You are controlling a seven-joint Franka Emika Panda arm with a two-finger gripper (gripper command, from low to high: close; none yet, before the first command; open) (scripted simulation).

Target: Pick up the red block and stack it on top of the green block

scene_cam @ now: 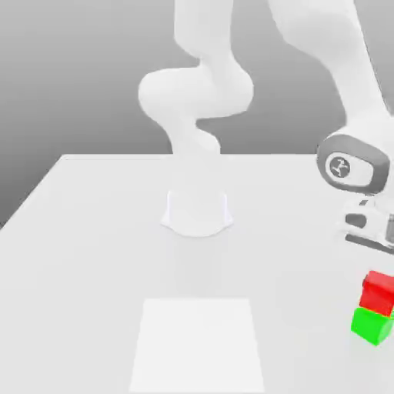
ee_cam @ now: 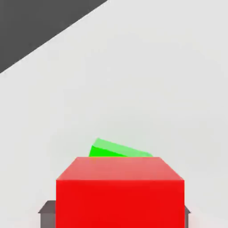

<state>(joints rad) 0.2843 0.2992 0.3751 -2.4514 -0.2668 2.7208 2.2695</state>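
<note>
The red block point(scene_cam: 377, 292) is sitting on top of the green block point(scene_cam: 372, 325), slightly askew. The pincer point(ee_cam: 115, 213) is straddling it; how wide it is standing, I cannot tell. Lifting off crookedly could be dragging the red block off.

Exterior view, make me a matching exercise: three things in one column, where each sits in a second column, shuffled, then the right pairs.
Things:
1. small glossy red cube
2. small bright green cube
3. flat white square patch

Places:
A. on the white table, under the other cube
B. flat on the table toward the front, to the exterior view's left of the cubes
C. on top of the other cube

Pairs: 1-C, 2-A, 3-B
</note>
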